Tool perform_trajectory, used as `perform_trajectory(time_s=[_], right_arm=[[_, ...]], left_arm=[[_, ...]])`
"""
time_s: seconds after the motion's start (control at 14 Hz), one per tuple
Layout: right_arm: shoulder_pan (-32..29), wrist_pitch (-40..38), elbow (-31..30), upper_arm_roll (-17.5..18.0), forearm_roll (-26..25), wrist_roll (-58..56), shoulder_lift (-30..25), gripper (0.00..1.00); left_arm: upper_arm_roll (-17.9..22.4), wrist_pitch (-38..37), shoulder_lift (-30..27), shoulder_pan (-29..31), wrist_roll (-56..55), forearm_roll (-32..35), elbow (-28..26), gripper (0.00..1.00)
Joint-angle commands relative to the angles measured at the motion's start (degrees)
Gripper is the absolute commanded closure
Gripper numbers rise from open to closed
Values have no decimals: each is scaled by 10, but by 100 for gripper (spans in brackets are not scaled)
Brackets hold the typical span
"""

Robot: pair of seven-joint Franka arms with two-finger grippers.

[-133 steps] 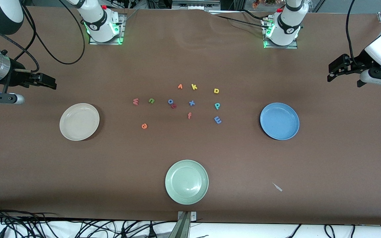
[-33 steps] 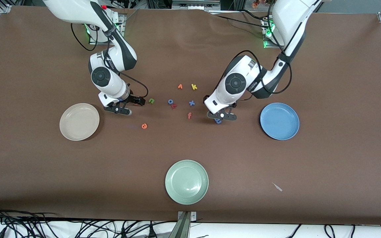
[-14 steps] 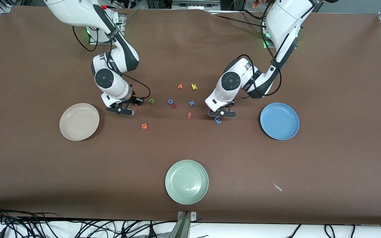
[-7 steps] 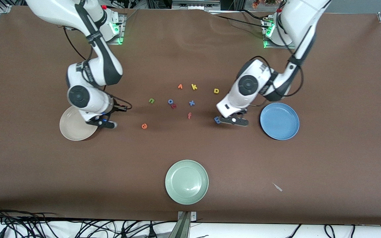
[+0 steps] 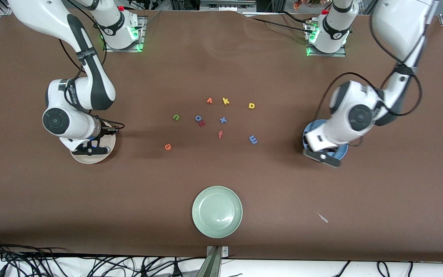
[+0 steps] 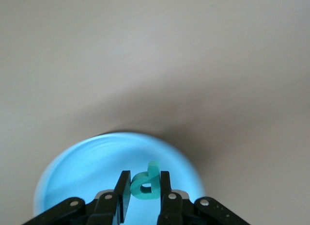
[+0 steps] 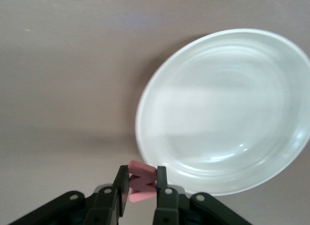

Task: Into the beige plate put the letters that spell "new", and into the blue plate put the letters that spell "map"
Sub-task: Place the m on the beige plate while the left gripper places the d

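The right gripper (image 7: 142,190) hangs over the rim of the beige plate (image 5: 104,154) at the right arm's end of the table (image 5: 221,184), its fingers (image 7: 122,185) shut on the pinkish-red w (image 7: 141,180). In the middle of the table lie the loose letters: the orange e (image 5: 167,146) nearest the front camera, the green n (image 5: 176,117), a blue o (image 5: 198,118) touching a small red letter (image 5: 202,123), an orange v (image 5: 209,100), an orange-red f (image 5: 220,134), a blue x (image 5: 223,120), a yellow k (image 5: 225,101), the yellow a (image 5: 251,105) and the blue m (image 5: 253,139). A pale green plate (image 5: 217,211) sits nearest the front camera. At the left arm's end, the left gripper (image 6: 145,191) hangs over the blue plate (image 6: 87,171), its fingers (image 6: 164,186) clamped on the teal-green p (image 6: 146,184), which is upright between them
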Motion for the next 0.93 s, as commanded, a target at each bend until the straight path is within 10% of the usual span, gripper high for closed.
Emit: perform_trajectory(time_s=[0.0,0.07,0.14,0.21,0.5,0.85], right_arm=[[-31,19,9,2,-10,-38,23,84],[-33,18,11,2,-9,-38,26,49],[-32,16,14,2,-8,-37,26,19],[-31,12,24,3,-6,-30,26,0],[-22,-41,75,10,19,-4,27,0],[5,-34,115,46,62,121,52,0]], left_arm=[[-11,1,30,49,55,16,-1,81],[-11,0,34,51,59,16,-2,68],[-11,-3,34,50,59,15,-2,16],[-13,-5,34,51,59,12,-2,0],[-48,-42,17,47,42,4,6,0],[-120,-44,27,4,-263,-1,36,0]])
